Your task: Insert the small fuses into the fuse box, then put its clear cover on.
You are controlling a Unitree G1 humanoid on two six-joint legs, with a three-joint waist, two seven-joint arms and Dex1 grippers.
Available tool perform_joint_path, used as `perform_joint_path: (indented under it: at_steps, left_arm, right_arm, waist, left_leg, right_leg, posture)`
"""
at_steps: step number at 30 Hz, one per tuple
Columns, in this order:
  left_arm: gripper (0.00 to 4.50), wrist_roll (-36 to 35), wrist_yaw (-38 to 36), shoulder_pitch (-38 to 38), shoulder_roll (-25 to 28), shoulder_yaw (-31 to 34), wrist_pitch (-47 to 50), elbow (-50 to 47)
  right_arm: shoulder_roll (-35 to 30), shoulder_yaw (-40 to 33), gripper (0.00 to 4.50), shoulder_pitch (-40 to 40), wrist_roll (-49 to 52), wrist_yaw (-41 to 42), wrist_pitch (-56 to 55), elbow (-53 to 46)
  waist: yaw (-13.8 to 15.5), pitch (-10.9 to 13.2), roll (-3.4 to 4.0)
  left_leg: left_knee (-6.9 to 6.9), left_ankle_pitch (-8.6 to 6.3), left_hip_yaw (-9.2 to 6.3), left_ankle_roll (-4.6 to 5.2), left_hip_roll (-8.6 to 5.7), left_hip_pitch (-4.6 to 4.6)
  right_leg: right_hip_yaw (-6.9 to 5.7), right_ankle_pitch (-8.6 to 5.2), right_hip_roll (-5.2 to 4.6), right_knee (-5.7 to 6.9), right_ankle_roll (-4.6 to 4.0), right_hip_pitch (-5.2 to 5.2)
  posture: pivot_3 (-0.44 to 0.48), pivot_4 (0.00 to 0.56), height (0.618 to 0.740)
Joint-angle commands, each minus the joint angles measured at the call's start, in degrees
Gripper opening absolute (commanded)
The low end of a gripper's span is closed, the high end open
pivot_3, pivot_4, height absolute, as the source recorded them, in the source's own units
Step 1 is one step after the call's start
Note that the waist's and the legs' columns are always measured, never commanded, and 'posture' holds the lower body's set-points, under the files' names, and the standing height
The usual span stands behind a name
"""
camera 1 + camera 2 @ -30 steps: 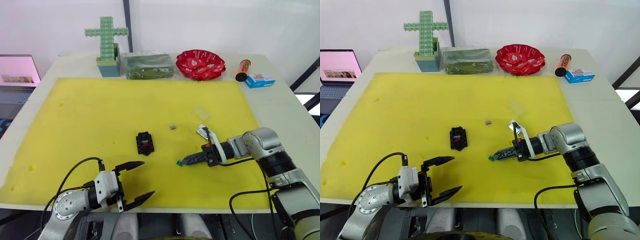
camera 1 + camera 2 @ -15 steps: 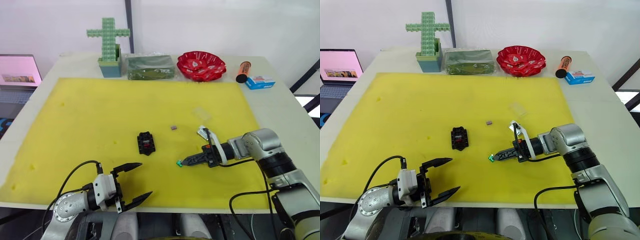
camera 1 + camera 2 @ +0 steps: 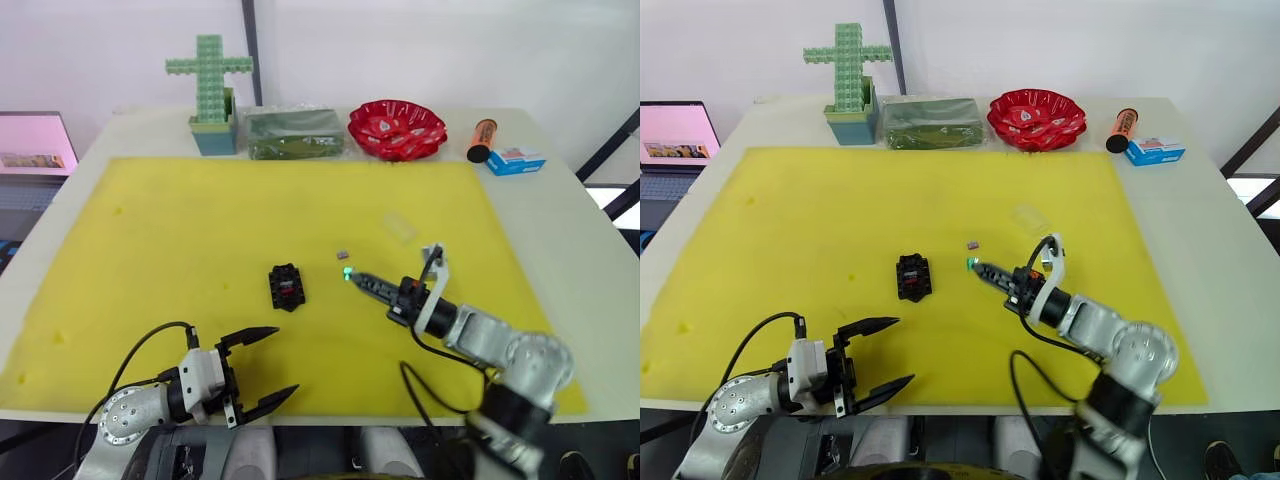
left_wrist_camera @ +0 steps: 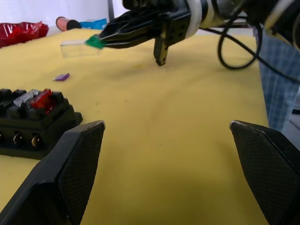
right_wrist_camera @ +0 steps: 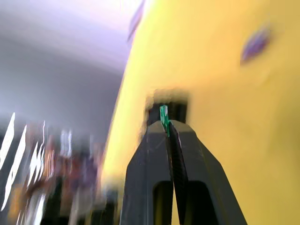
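Note:
The black fuse box [image 3: 287,287] lies mid-mat, with a red fuse [image 4: 43,99] and a whitish-grey fuse [image 4: 26,98] seated in its slots. My right gripper [image 3: 352,277] is shut on the green fuse [image 3: 346,273], held above the mat just right of the box. The purplish-grey fuse [image 3: 343,254] lies loose on the mat behind it. The clear cover [image 3: 400,228] rests flat farther back right. My left gripper [image 3: 268,364] hangs open at the mat's near edge, front-left of the box, holding nothing.
Along the table's back edge stand a green cross-shaped block tower [image 3: 208,92], a green-filled clear bag [image 3: 295,134], a red bowl [image 3: 398,128], an orange tube [image 3: 479,139] and a blue-and-white carton [image 3: 514,160]. A laptop [image 3: 678,134] sits off the table's left side.
My right gripper has swung up and left with the green fuse, from low near the mat to beside the fuse box. The left gripper stays put.

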Motion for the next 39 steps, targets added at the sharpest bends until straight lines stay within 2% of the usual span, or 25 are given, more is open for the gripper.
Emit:
perform_joint_path:
  at_steps: [1, 4, 6, 9, 12, 14, 19, 25, 32, 35, 39]
  left_arm:
    - [4.50, -1.07, 1.49, 0.35, 0.92, 0.35, 2.81, -5.29]
    - [4.50, -1.24, 2.45, 0.68, 1.64, -0.06, 5.25, -8.48]
    - [4.50, -1.52, 3.00, 1.03, 2.14, 0.09, 6.61, -10.33]
    - [4.50, -1.38, 3.80, 1.91, 2.38, 0.10, 8.02, -12.75]
    - [4.50, 0.29, 4.69, 3.57, 1.67, -1.32, 7.74, -13.88]
    - [4.50, 1.68, 5.21, 4.40, 0.95, -2.52, 7.04, -13.70]
    - [4.50, 4.23, 5.62, 4.71, -0.56, -4.38, 4.68, -11.08]
    - [4.50, 3.46, 5.57, 2.84, -0.65, -3.46, 4.92, -9.58]
    - [4.50, 0.62, 7.63, 1.60, 1.28, -1.82, 10.49, -15.58]
    - [4.50, -0.21, 8.59, 1.81, 2.08, -1.33, 12.57, -18.18]
    - [4.50, 0.87, 9.59, 2.57, 1.78, -2.63, 13.29, -19.54]
  right_arm:
    - [12.07, -5.70, 0.03, -1.54, 4.58, -10.39, 0.30, -3.79]
    - [9.49, -6.11, 0.03, -0.83, 10.17, -15.08, 0.02, -1.04]
    - [7.83, -3.45, 0.03, 1.64, 16.21, -19.09, -1.61, 0.39]
    - [2.57, 4.82, 0.03, 6.53, 30.49, -26.69, -7.43, 3.69]
    - [-7.19, 15.66, 0.03, 12.41, 46.56, -33.88, -16.36, 6.42]
    - [-14.04, 21.81, 0.03, 15.45, 53.60, -35.85, -21.33, 7.12]
    - [-22.00, 29.93, 0.03, 17.57, 55.33, -35.67, -30.74, 6.99]
    - [-23.67, 33.39, 0.03, 17.60, 55.33, -37.19, -38.05, 5.65]
    - [-26.07, 36.32, 0.03, 18.47, 55.33, -37.11, -40.64, 4.83]
    - [-27.01, 36.84, 0.71, 19.12, 55.33, -36.73, -41.15, 4.10]
    - [-28.44, 37.37, 2.06, 19.84, 55.33, -35.47, -41.10, 3.34]
  waist:
    - [-0.34, -0.01, 0.01]
    - [-0.92, -0.03, -0.01]
    - [-1.38, -0.04, -0.01]
    - [-1.94, -0.04, -0.02]
    - [-2.05, -0.11, -0.09]
    - [-2.05, -0.16, -0.09]
    - [-1.96, -0.28, -0.30]
    - [-1.90, -0.29, -0.31]
    - [-1.88, -0.33, -0.36]
    - [-1.85, -0.33, -0.36]
    - [-1.83, -0.33, -0.36]
  left_leg:
    - [-0.01, 0.00, 0.06, 0.00, -0.01, 0.02]
    - [0.01, 0.00, 0.25, 0.00, -0.07, 0.02]
    - [-0.03, 0.00, 0.30, 0.01, -0.07, 0.03]
    - [-0.10, 0.00, 0.30, 0.01, -0.05, 0.03]
    - [-0.28, -0.01, 0.27, 0.02, 0.01, 0.08]
    - [-0.38, 0.00, 0.37, 0.04, -0.02, 0.11]
    - [-0.32, -0.01, 0.55, 0.06, -0.01, 0.15]
    - [-0.33, -0.02, 0.55, 0.06, 0.04, 0.11]
    - [-0.33, -0.02, 0.73, 0.06, 0.21, 0.10]
    - [-0.33, -0.02, 0.80, 0.06, 0.25, 0.10]
    - [-0.34, -0.02, 0.88, 0.06, 0.26, 0.12]
  right_leg:
    - [0.01, 0.00, -0.10, -0.05, -0.01, 0.05]
    - [0.33, 0.01, -0.20, -0.05, 0.00, 0.14]
    - [0.40, 0.00, -0.18, -0.05, 0.00, 0.12]
    - [0.43, 0.00, -0.05, -0.04, 0.00, 0.09]
    - [0.50, -0.04, 0.12, -0.05, 0.04, 0.13]
    - [0.63, -0.06, 0.12, -0.01, 0.07, 0.08]
    - [0.74, -0.07, 0.15, -0.04, 0.08, 0.06]
    - [0.84, -0.07, 0.16, -0.06, 0.08, -0.03]
    - [0.98, -0.07, 0.12, -0.06, 0.08, -0.07]
    - [1.01, -0.07, 0.13, -0.07, 0.07, -0.08]
    - [1.06, -0.07, 0.12, -0.07, 0.07, -0.09]
  posture:
    - [0.000, 0.150, 0.740]
    - [0.000, 0.150, 0.740]
    - [0.000, 0.150, 0.740]
    - [0.000, 0.150, 0.740]
    - [0.000, 0.150, 0.740]
    - [0.000, 0.150, 0.740]
    - [0.000, 0.150, 0.740]
    - [0.000, 0.150, 0.740]
    - [0.000, 0.150, 0.740]
    - [0.000, 0.150, 0.740]
    - [0.000, 0.150, 0.740]
